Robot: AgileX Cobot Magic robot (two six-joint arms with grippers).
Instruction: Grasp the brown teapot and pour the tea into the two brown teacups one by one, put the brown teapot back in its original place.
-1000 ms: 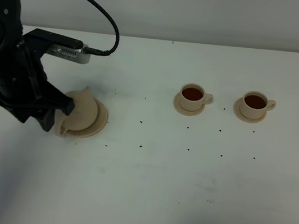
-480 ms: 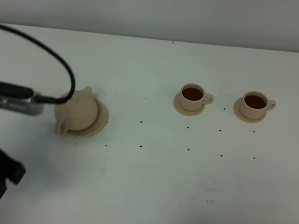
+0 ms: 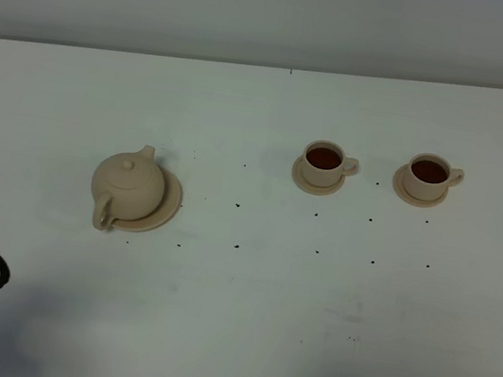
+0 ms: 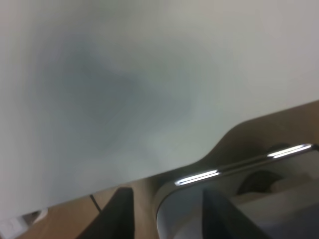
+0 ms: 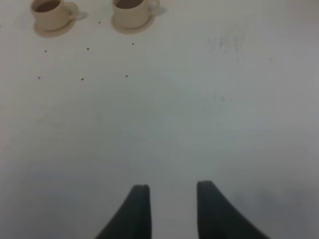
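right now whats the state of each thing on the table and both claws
brown teapot: upright, lid on, resting on its saucer
left teacup: upright, filled with dark tea
right teacup: upright, filled with dark tea
left claw: open, empty
right claw: open, empty

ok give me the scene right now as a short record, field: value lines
teapot: brown teapot upright, lid on, sitting on its wide saucer
cups: two brown teacups, each on a small saucer, both holding dark tea
table: white table with scattered dark specks
left tool: open, empty, off the table edge
right tool: open, empty, above bare table
contact: neither tool touches the teapot
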